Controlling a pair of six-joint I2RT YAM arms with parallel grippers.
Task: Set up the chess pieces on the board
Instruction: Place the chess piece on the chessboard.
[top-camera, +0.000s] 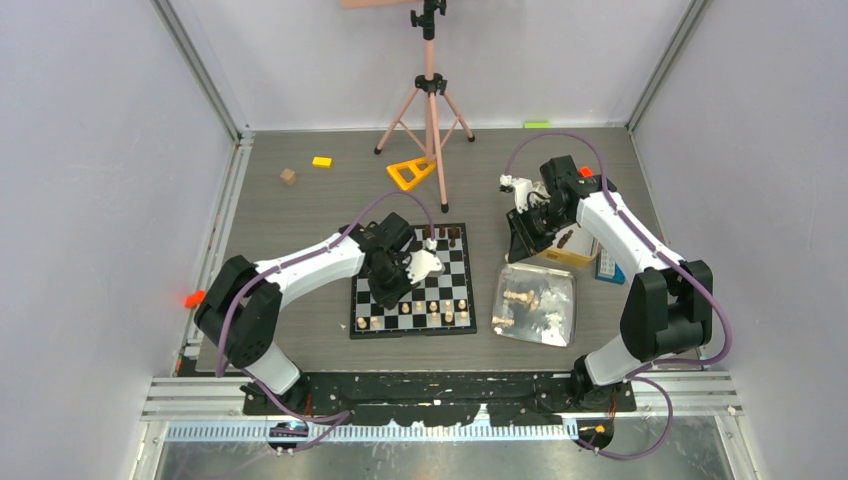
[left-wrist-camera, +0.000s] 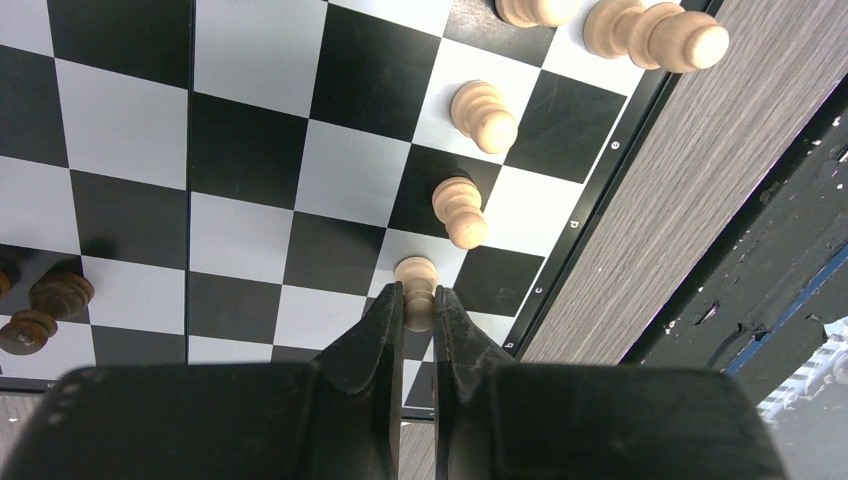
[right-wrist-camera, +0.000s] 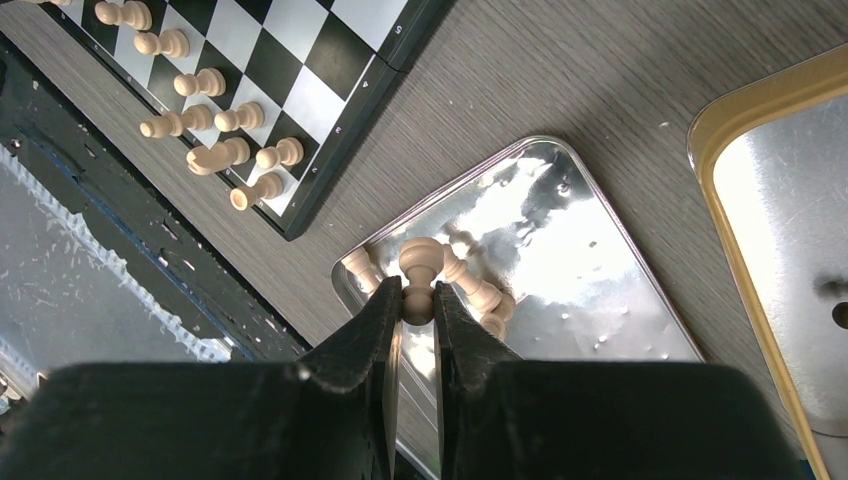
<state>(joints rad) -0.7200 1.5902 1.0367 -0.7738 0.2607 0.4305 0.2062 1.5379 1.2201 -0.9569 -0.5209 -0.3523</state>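
In the top view, the board, black-and-white checkered with a thin black border, lies flat on the grey desk. Small light tan chess pieces stand in rows along its near edge, and a few dark pieces stand at the far edge. The left arm bends over the board's left half. The right arm reaches above a silver tray, which lies just right of the board and holds a loose heap of light chessmen. A gold-rimmed tin sits just behind the tray.

In the left wrist view, the left tool is closed almost fully, pinching a tan pawn by its head. The pawn's round base shows above the fingertips, over a white square beside the board's border. Two more turned wooden pawns stand in line beyond it, each on its own square.

In the right wrist view, the right tool is clamped with a narrow gap on a pale pawn. It grips the pawn by the head, over the tray's near corner. Other light pieces lie on their sides there. The pawn is clear of the tray.
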